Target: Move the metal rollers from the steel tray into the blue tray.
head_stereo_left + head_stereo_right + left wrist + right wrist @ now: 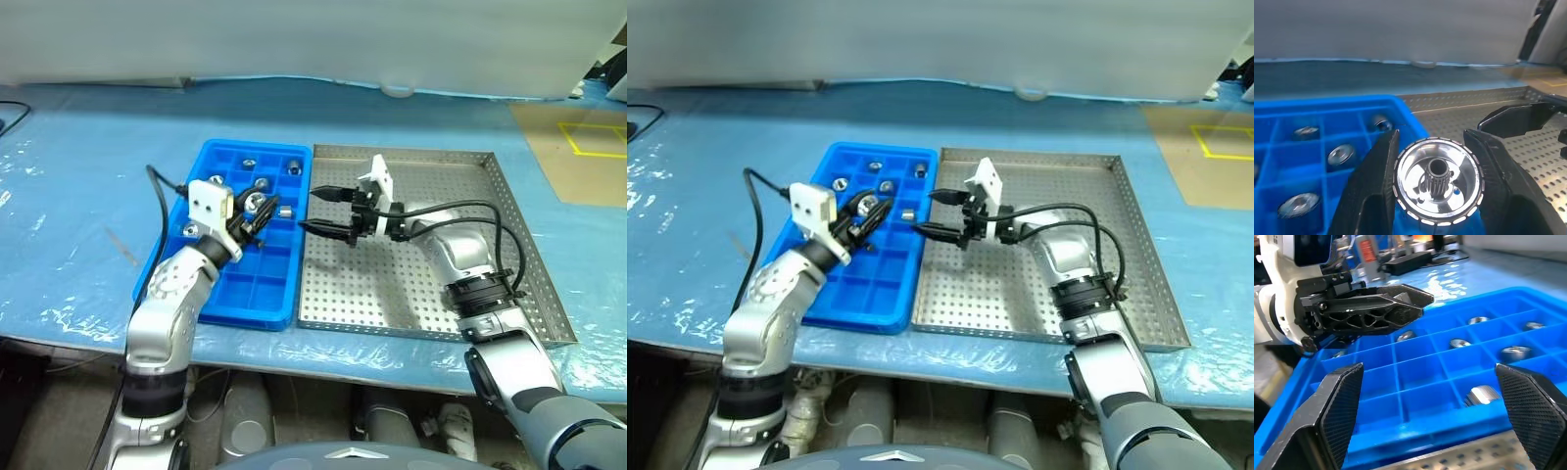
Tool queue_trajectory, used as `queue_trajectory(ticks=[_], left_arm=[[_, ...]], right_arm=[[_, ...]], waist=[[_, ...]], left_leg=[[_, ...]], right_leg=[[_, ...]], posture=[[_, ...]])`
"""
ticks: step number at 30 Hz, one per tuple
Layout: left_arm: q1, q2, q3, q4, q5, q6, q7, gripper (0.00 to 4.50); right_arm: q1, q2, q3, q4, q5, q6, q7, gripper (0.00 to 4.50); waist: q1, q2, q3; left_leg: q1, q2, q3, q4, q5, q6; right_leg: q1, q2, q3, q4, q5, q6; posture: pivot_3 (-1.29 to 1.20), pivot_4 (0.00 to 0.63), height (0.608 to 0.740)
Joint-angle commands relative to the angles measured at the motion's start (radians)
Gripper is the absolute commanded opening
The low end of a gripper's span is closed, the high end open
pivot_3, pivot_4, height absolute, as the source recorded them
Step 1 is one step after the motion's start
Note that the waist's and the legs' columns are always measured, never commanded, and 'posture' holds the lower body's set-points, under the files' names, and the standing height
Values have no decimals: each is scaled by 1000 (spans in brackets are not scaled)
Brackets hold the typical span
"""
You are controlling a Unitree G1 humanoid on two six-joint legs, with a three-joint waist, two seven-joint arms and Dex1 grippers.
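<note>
The blue tray [257,290] lies on the table with the steel tray [411,284] right against its right side. Several metal rollers [262,183] sit in the blue tray's far compartments. My left gripper [257,211] hangs above the middle of the blue tray, shut on one metal roller [1437,188] whose toothed centre hole faces the wrist camera. My right gripper [309,211] points left, over the seam between the two trays. It is wide open with nothing between its fingers [1339,401]. Its tips stand close to the left gripper [1366,308].
Blue plastic sheeting [78,215] covers the table around both trays. A black cable [157,191] loops off my left wrist. A brown board with yellow tape [578,147] lies at the far right. The table's front edge runs just below the trays.
</note>
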Motion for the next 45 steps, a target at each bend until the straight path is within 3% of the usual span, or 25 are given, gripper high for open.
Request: queue_trajectory(ticks=[1, 11, 17, 29, 37, 45], left_arm=[[75, 27, 30, -126, 13, 9, 54, 1730], [236, 82, 32, -177, 86, 47, 163, 1730], [204, 86, 12, -143, 78, 39, 143, 1730], [105, 95, -16, -30, 74, 33, 106, 1730], [72, 91, -9, 20, 70, 16, 100, 4331], [-51, 58, -72, 100, 4, -49, -26, 4331]], right_arm=[[-58, 28, 0, 41, -9, -52, 48, 4500], [-90, 91, 0, 133, -51, -108, 100, 4500], [-63, 84, -10, 104, -57, -98, 93, 4500], [-3, 43, -21, 24, -58, -75, 56, 4500], [15, 25, -25, -10, -53, -62, 32, 4500], [88, -32, -67, -126, -50, -36, -44, 4500]], waist=[[11, 0, 0], [76, 0, 0], [101, 0, 0], [88, 0, 0], [81, 0, 0], [71, 0, 0]], left_leg=[[0, 0, -1, 0, 0, -1], [1, 1, -6, 0, 2, -3], [2, 1, -7, 0, 3, -6], [3, 1, -7, 0, 4, -7], [3, 2, -7, 0, 5, -8], [3, 1, -7, 0, 5, -8]], right_leg=[[0, 0, -1, 0, 0, 0], [0, 0, -5, 8, -3, -3], [0, 0, -4, 11, -3, -3], [-1, 1, -4, 13, -4, -4], [-1, 2, -4, 14, -4, -4], [0, 1, -4, 14, -4, -4]], posture=[[507, 150, 740], [548, 150, 740], [505, 150, 740], [426, 150, 740], [389, 150, 740], [239, 150, 740]])
